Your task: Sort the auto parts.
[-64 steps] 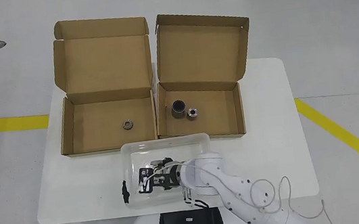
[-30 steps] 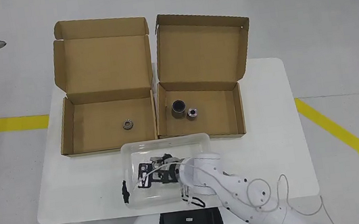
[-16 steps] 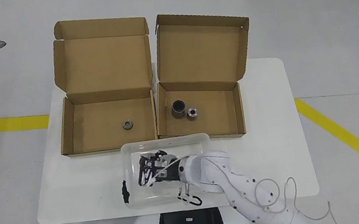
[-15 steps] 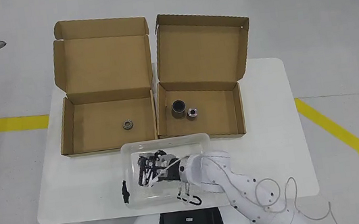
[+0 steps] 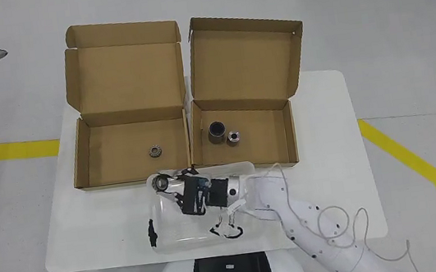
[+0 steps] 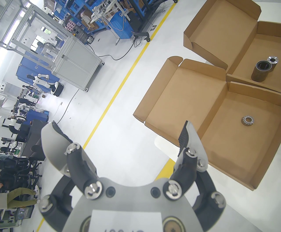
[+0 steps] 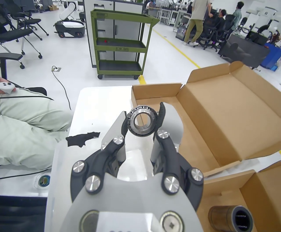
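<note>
My right gripper [image 7: 142,119] is shut on a silver roller bearing [image 7: 142,123], its hole facing the camera. In the top view that gripper [image 5: 168,184] and the bearing [image 5: 160,182] hang over the far left corner of the clear tray [image 5: 179,230], close to the left cardboard box [image 5: 102,164]. A matching bearing [image 5: 155,151] lies in that box. The right box [image 5: 272,141] holds a dark cylinder sleeve [image 5: 216,130] and a small silver bushing [image 5: 235,137]. My left gripper [image 6: 119,129] is open with nothing in it, off the table's left side, looking at the left box [image 6: 221,140].
A black scrap [image 5: 152,232] lies on the white table [image 5: 329,163] beside the tray's left wall. Both box lids stand open at the far side. A seated person's leg [image 7: 26,127] is off the table's near left edge.
The right gripper has risen out of the tray and moved toward its far left corner, carrying the bearing toward the left box.
</note>
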`<action>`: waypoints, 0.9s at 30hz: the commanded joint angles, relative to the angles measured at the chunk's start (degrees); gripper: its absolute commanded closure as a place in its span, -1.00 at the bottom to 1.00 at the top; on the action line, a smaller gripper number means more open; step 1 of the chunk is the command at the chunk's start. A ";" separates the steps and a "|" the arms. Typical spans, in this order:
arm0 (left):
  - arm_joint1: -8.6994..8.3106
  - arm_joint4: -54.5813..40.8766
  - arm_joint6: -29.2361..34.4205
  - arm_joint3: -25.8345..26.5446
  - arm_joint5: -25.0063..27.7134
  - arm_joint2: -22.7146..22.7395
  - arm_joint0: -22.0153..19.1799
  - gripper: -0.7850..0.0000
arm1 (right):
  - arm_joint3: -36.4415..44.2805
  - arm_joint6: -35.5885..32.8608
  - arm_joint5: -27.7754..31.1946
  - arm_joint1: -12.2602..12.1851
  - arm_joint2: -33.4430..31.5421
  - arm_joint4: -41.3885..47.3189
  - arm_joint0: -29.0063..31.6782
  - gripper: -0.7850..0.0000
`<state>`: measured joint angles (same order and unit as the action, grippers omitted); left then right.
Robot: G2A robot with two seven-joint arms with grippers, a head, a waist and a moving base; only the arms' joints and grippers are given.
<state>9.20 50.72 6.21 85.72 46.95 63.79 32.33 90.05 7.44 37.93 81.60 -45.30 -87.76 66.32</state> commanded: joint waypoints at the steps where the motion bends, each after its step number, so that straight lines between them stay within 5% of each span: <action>1: 0.00 0.00 0.00 0.00 0.00 0.00 0.00 -1.00 | 1.17 0.40 -0.11 -0.11 -0.53 0.23 -0.23 1.00; 17: 0.00 0.00 0.00 0.00 0.00 0.00 0.00 -1.00 | 6.71 7.44 -3.91 -0.54 -5.08 4.02 -1.66 1.00; 27: 0.00 0.00 0.00 0.00 0.00 0.00 0.00 -1.00 | 11.47 1.28 -3.79 0.07 -5.96 7.10 -8.40 1.00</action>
<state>9.20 50.72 6.21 85.72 46.95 63.79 32.33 101.04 9.75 34.34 81.58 -51.30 -81.14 58.57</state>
